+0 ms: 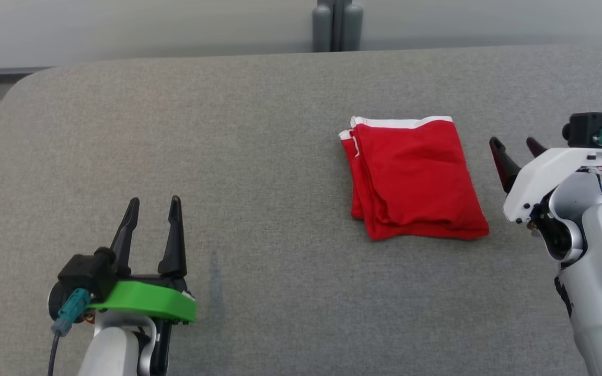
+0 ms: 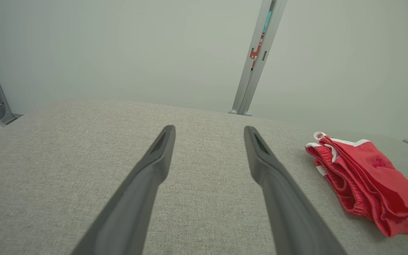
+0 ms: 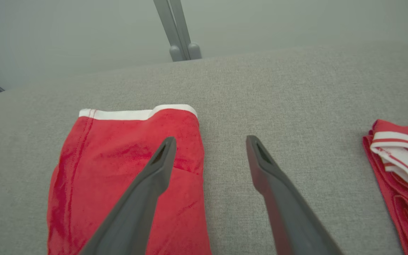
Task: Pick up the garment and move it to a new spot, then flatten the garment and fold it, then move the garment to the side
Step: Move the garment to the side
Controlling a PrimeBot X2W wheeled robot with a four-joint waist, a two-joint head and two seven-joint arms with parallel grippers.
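- The garment, red with a white band along its far edge, lies folded into a compact rectangle on the grey fabric tabletop. It sits right of centre in the head view, with layered edges showing on its left side.
- In the left wrist view the stacked folds face the camera, and the garment's right side is cut off by the frame edge.
- The right gripper sits just to the right of the garment, jaws apart and holding nothing. In the right wrist view one of its fingers crosses over the red cloth; whether it touches is unclear.
- The left gripper is well apart from the garment at the lower left, jaws apart and empty. A green collar and a teal connector sit at its wrist.
- A second red cloth with white stripes is cut off at the right edge of the right wrist view. In the head view the right arm hides most of it.
- A grey metal post stands behind the table's far edge. It carries a small red sticker whose white marks are too small to read.
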